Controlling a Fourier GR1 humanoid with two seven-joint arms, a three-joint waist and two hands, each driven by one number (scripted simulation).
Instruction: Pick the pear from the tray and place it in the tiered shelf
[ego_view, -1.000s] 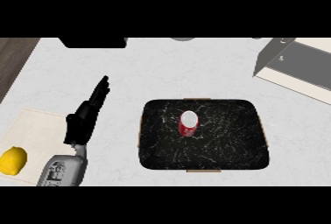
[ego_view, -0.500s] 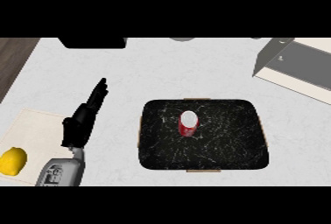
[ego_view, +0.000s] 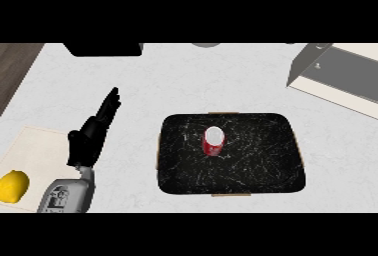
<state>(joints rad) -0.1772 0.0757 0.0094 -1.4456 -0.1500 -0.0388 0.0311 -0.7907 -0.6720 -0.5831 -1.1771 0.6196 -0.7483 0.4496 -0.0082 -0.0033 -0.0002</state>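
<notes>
Head view. Left hand (ego_view: 90, 139) is over the white counter (ego_view: 184, 85), left of the tray (ego_view: 229, 184) and apart from it. Its fingers are straight and held together, pointing up the view, holding nothing. Right hand not seen. Pear (ego_view: 212, 141), red with a pale top, lies near the middle of the black marbled tray, untouched. Tiered shelf (ego_view: 341, 75) at upper right, well apart from the tray. Lemon (ego_view: 13, 186) on a beige board (ego_view: 40, 147), lower left, beside the grey forearm (ego_view: 68, 195).
</notes>
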